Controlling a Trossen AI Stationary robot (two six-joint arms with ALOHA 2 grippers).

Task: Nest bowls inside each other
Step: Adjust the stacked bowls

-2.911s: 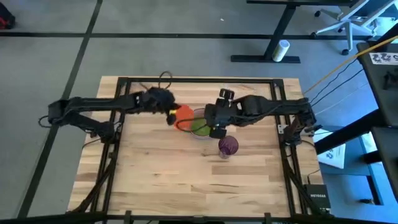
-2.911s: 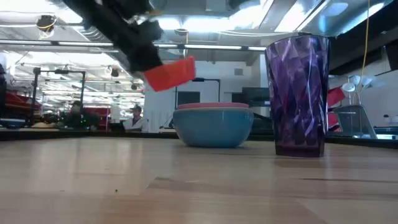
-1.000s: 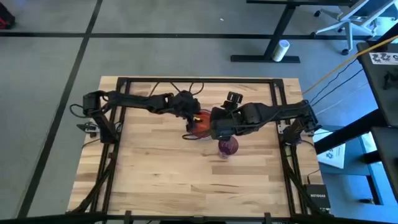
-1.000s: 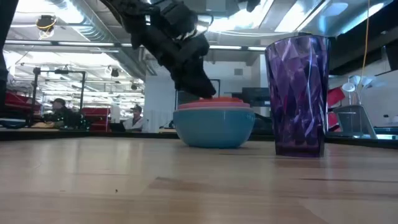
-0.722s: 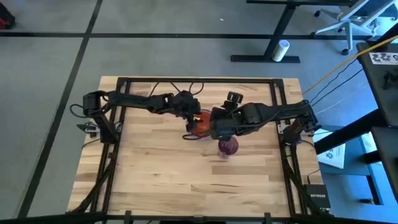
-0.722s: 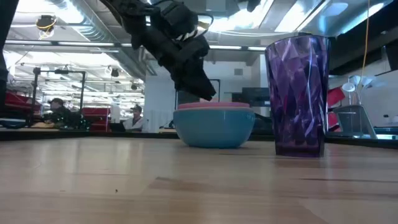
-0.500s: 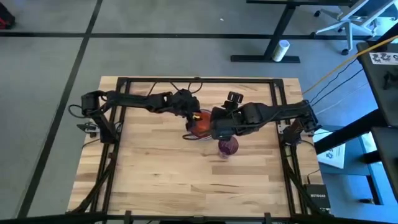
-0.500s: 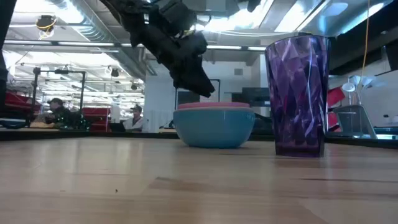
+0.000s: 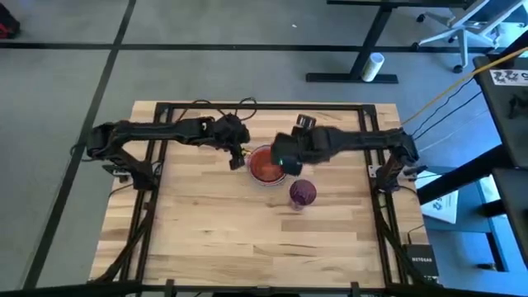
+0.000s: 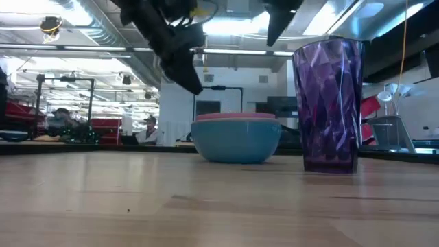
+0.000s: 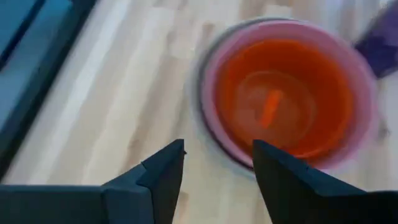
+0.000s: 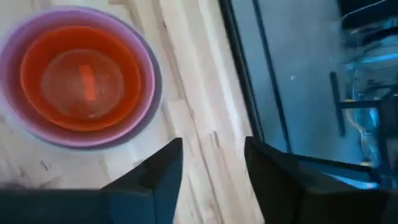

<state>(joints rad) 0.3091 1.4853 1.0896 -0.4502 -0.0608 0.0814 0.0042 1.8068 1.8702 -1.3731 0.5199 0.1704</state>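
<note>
Wooden table [image 9: 206,223] with butcher-block top, dark frame rails along its edges, grey floor around it. Two dark arms reach in from either side toward the middle of the far half.

Left arm stretches across from the left edge; left gripper [image 9: 237,153] sits just beside the bowl stack, on its left, raised off the table in the low view [image 10: 180,62]. In its own wrist view the two dark fingers [image 11: 163,171] are spread apart with nothing between them, gap aimed at the near rim of the stack. Empty.

Right arm comes from the right edge; right gripper [image 9: 285,158] is over the right rim of the stack, also raised, only a dark tip at the top of the low view [image 10: 278,17]. Its wrist view shows fingers [image 12: 163,167] parted, nothing held, stack off to one side, table edge and floor beyond.

Stack of nested bowls [image 9: 266,165] stands on the table between the two grippers. From above: orange-red bowl [image 11: 280,99] innermost on top, sitting inside a pink bowl [image 11: 214,127], a grey rim just outside that. Low view: pale blue bowl [image 10: 235,143] is the outer one, resting flat, pink rim showing above it. Green bowl can't be made out.

Purple faceted tumbler [image 10: 328,103] stands upright, alone, near the stack on its front right, not touching [image 9: 302,192].

People sit in the background room, far left of the low view [image 10: 62,120].
</note>
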